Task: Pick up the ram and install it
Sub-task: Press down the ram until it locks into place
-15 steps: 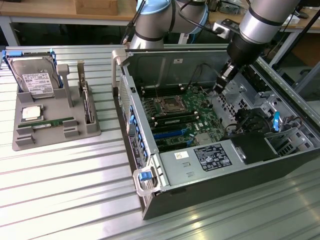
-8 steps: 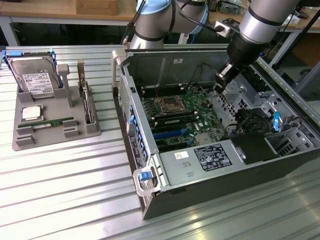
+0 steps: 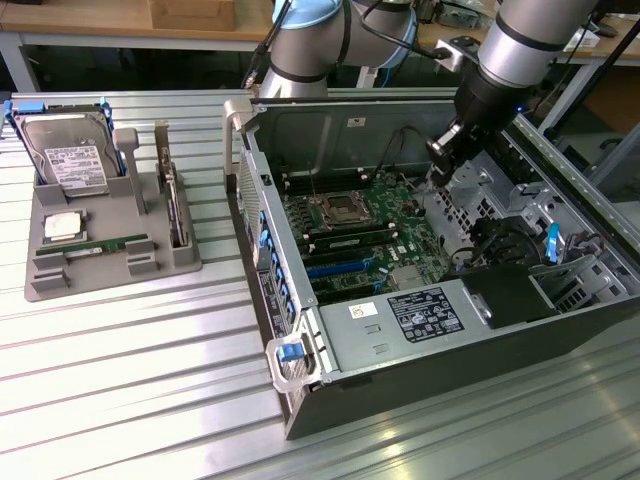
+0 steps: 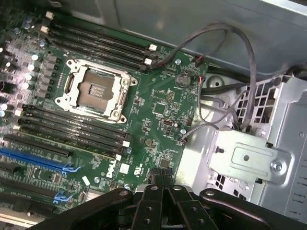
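Observation:
The ram (image 3: 106,245) is a thin green stick lying flat in the front slot of the grey parts tray (image 3: 60,285), at the exterior view's left. My gripper (image 3: 443,158) hangs over the open computer case (image 3: 400,390), far from the tray, above the motherboard's edge by the metal drive cage. In the wrist view the gripper (image 4: 160,178) has its black fingers pressed together, shut on nothing. Below it lie the green motherboard (image 4: 158,110), the open CPU socket (image 4: 96,91) and long black memory slots (image 4: 72,125), one of the lower ones already holding a stick.
The tray also holds a silver hard drive (image 3: 70,155), a square CPU chip (image 3: 62,226) and an upright card (image 3: 176,205). Cables (image 4: 230,52) loop over the board near the metal bracket (image 4: 247,158). The case walls rise around the board. Ribbed metal tabletop (image 3: 140,390) surrounds everything.

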Robot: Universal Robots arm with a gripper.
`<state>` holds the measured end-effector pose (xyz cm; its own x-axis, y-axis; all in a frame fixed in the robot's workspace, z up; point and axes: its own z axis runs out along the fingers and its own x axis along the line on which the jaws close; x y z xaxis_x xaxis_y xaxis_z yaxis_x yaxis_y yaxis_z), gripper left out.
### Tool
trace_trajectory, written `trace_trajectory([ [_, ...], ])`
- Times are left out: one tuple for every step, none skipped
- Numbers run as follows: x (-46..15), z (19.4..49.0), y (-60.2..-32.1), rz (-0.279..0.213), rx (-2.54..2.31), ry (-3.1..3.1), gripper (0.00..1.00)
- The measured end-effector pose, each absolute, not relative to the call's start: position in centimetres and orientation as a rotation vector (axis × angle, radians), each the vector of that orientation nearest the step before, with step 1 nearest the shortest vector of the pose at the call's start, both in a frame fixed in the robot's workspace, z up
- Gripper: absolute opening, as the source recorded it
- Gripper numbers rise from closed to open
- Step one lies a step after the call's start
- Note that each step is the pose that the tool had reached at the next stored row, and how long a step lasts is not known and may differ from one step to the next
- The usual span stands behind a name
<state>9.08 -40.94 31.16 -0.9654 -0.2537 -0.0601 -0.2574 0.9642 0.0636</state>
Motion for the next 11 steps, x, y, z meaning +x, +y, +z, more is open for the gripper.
trace_trajectory([
  [9.08, 31.16, -40.94, 0.108, -0.353, 3.067, 0.1],
  [9.08, 31.16, -40.94, 0.107, -0.288, 3.072, 0.1],
  [9.08, 31.16, -40.94, 0.106, -0.259, 3.074, 0.1],
  [9.08, 31.16, -40.94, 0.104, -0.212, 3.077, 0.1],
  [9.08, 31.16, -40.94, 0.102, -0.13, 3.08, 0.1],
  [9.08, 31.16, -40.94, 0.101, -0.081, 3.081, 0.1],
  [9.08, 31.16, -40.94, 0.099, -0.036, 3.08, 0.1],
  [9.08, 31.16, -40.94, 0.098, 0.0, 3.08, 0.1],
  [9.08, 31.16, -40.94, 0.097, 0.053, 3.078, 0.1],
  [9.08, 31.16, -40.94, 0.096, 0.081, 3.077, 0.1],
  [9.08, 31.16, -40.94, 0.095, 0.096, 3.077, 0.1],
])
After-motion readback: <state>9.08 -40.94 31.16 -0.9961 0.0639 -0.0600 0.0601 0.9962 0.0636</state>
